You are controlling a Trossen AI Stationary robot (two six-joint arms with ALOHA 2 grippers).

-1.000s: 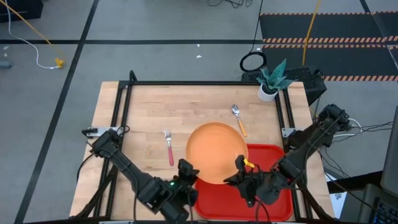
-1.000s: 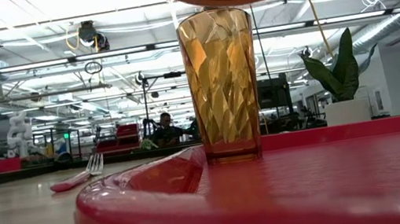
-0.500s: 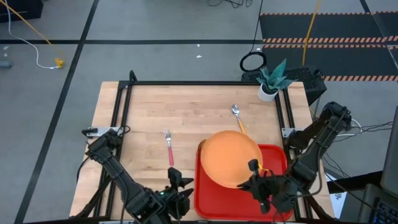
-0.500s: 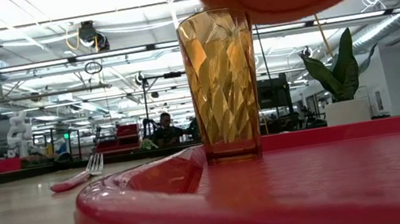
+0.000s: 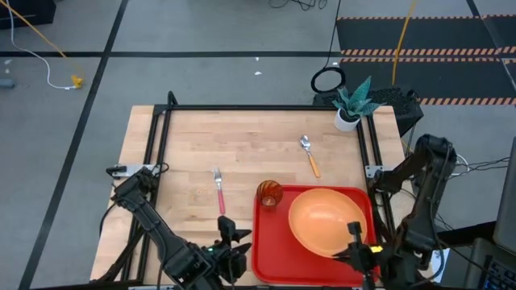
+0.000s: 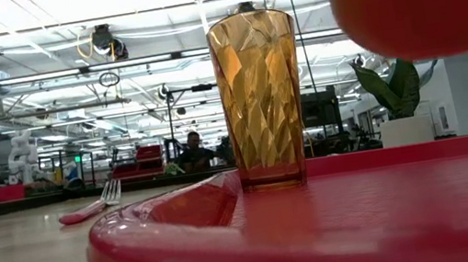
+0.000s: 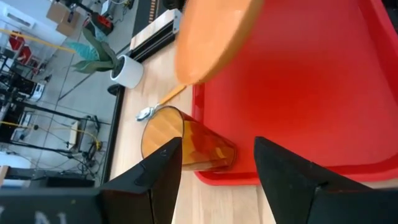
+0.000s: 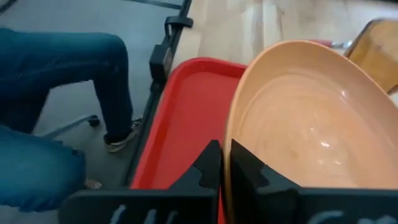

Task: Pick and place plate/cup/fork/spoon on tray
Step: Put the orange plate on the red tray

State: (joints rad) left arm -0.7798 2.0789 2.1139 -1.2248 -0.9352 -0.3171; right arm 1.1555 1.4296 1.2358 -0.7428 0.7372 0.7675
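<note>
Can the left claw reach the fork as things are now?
Probably yes. The left claw is open and holds nothing, and the fork lies on bare wood just ahead of it, left of the tray, with nothing between.

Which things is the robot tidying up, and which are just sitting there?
For the job: plate held by the right gripper above the tray; cup on the tray; fork and spoon on the table.

Just there: potted plant.

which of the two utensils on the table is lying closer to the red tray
The spoon, with its orange handle, lies just beyond the tray's far rim. The pinkish-red-handled fork lies farther off, beyond the tray's left rim.
</note>
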